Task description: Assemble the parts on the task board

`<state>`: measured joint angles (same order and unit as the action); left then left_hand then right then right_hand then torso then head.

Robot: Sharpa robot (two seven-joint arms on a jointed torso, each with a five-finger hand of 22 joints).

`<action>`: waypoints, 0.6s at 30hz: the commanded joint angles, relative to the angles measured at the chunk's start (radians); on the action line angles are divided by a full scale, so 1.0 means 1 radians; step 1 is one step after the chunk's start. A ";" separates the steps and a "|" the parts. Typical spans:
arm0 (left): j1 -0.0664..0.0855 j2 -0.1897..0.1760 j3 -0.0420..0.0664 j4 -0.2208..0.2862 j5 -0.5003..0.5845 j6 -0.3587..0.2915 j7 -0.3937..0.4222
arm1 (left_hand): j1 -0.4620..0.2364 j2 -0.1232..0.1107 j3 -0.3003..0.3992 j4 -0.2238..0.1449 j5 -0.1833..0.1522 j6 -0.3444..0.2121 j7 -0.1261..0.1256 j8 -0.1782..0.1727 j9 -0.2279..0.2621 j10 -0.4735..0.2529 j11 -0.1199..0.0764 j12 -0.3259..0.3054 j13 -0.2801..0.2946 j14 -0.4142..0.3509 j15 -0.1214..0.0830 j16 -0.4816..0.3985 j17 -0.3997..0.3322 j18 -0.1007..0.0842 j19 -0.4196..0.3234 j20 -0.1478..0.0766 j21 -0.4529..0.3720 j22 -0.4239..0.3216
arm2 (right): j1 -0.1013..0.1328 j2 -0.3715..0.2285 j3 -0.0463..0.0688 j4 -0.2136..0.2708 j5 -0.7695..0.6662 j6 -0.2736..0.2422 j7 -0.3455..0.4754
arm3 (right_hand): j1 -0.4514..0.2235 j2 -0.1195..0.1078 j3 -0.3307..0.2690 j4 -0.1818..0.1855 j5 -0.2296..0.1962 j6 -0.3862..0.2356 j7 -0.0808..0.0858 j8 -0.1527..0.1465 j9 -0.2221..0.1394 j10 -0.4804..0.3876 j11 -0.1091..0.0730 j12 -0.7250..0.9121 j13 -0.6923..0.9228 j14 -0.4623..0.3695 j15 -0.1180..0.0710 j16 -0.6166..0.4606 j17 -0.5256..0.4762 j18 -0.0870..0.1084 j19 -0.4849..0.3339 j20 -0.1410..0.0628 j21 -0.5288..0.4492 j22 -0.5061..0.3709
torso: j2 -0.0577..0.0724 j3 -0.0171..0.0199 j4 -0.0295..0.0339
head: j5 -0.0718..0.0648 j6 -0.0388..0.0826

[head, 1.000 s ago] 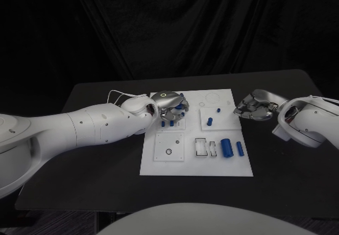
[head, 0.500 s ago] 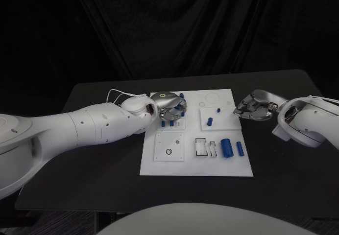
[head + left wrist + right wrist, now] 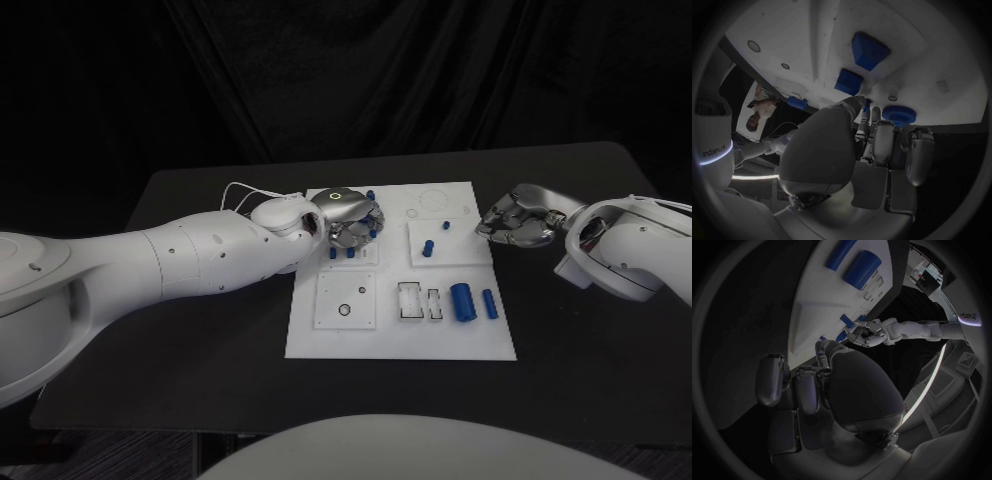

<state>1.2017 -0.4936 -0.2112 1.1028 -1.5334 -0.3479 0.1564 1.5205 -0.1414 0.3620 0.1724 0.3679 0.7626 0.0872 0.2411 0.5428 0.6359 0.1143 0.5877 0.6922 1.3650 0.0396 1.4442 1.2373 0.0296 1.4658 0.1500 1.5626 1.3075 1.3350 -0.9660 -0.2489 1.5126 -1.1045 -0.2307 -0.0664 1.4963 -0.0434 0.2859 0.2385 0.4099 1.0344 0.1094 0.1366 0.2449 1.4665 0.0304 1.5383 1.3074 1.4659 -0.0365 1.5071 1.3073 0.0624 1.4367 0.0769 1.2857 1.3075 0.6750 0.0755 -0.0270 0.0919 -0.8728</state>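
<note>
Hand work at the white rectangular task board (image 3: 404,330), centred on the black table (image 3: 202,200).
The silver left hand (image 3: 346,215) is edging slightly toward the board's far-left blue parts (image 3: 352,252), fingers curled, grasp unclear; seating looks unfinished. The silver right hand (image 3: 516,220) is idling, curled and seemingly empty. No legible lettering on the board.

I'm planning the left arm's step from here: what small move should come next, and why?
Probably a slight lowering of the left hand to close its fingers on a blue part. It hovers over the far left corner of the task board, fingertips close by a small blue piece, whether touching I cannot tell. The right hand waits, curled, off the board's right edge.
</note>
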 commanded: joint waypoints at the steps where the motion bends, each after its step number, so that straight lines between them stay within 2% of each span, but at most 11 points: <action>1: -0.003 0.005 0.001 -0.002 -0.009 0.008 0.009 | -0.009 0.001 0.006 -0.004 -0.005 -0.010 -0.010 -0.012 -0.005 0.013 -0.002 0.006 -0.005 -0.002 -0.002 -0.001 -0.003 -0.019 0.055 0.000 0.004 0.249 | -0.003 0.000 0.001 -0.001 -0.001 0.009 -0.024 | 0.001 0.003 0.003 -0.001 0.006 0.003 -0.001 0.007 0.002 0.060 0.002 0.002 0.228 0.078 0.004 -0.001 0.200 0.004 0.000 0.000 -0.002 0.175 | 0.001 0.0001 0.0003 | 0.000 0.000; 5: -0.003 0.009 0.001 -0.005 -0.009 0.007 0.009 | -0.008 0.004 0.008 -0.006 -0.004 -0.010 -0.010 -0.014 -0.006 0.017 -0.004 0.007 -0.007 -0.001 -0.003 0.000 -0.002 -0.020 0.060 0.000 0.004 0.250 | -0.003 0.000 0.001 -0.001 -0.001 0.011 -0.026 | 0.001 0.003 0.003 -0.001 0.006 0.003 -0.001 0.007 0.002 0.060 0.002 0.002 0.228 0.078 0.004 -0.001 0.200 0.004 0.000 0.000 -0.002 0.175 | 0.000 0.0002 0.0012 | 0.000 0.000; 15: -0.004 0.010 0.001 -0.007 -0.009 0.005 0.007 | -0.009 0.025 0.020 -0.025 -0.005 0.039 0.005 -0.004 -0.005 0.086 -0.026 0.025 -0.024 0.015 -0.019 0.005 0.008 -0.030 0.105 -0.013 0.008 0.263 | -0.003 0.000 0.001 0.000 -0.001 0.012 -0.027 | 0.001 0.004 0.004 -0.002 0.006 0.002 -0.001 0.007 0.002 0.060 0.002 0.002 0.228 0.078 0.003 -0.002 0.199 0.005 0.000 0.000 -0.003 0.175 | 0.001 -0.0003 0.0000 | 0.000 0.000; 18: -0.005 0.009 0.001 -0.005 -0.009 -0.003 0.018 | -0.009 0.032 0.022 -0.033 -0.006 0.069 0.017 0.003 -0.003 0.107 -0.040 0.027 -0.031 0.023 -0.031 0.007 0.015 -0.030 0.105 -0.022 0.008 0.263 | -0.003 0.001 0.001 0.000 -0.001 0.013 -0.028 | 0.001 0.004 0.004 -0.002 0.007 0.002 -0.001 0.006 0.002 0.060 0.002 0.002 0.228 0.078 0.003 -0.001 0.199 0.005 0.000 0.000 -0.003 0.175 | 0.000 -0.0002 0.0000 | 0.000 0.000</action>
<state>1.1996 -0.4853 -0.2112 1.0965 -1.5344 -0.3481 0.1568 1.5085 -0.1194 0.3842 0.1418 0.3680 0.8270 0.1035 0.2419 0.5381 0.7380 0.0747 0.6112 0.6620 1.3904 0.0138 1.4445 1.2510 0.0134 1.4674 0.1336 1.5665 1.3074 1.3348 -0.9656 -0.2489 1.5117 -1.1045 -0.2232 -0.0721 1.4963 -0.0434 0.2859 0.2385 0.4099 1.0344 0.1094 0.1366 0.2457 1.4665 0.0304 1.5383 1.3074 1.4659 -0.0365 1.5071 1.3073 0.0624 1.4367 0.0769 1.2857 1.3074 0.6756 0.0755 -0.0265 0.0912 -0.8728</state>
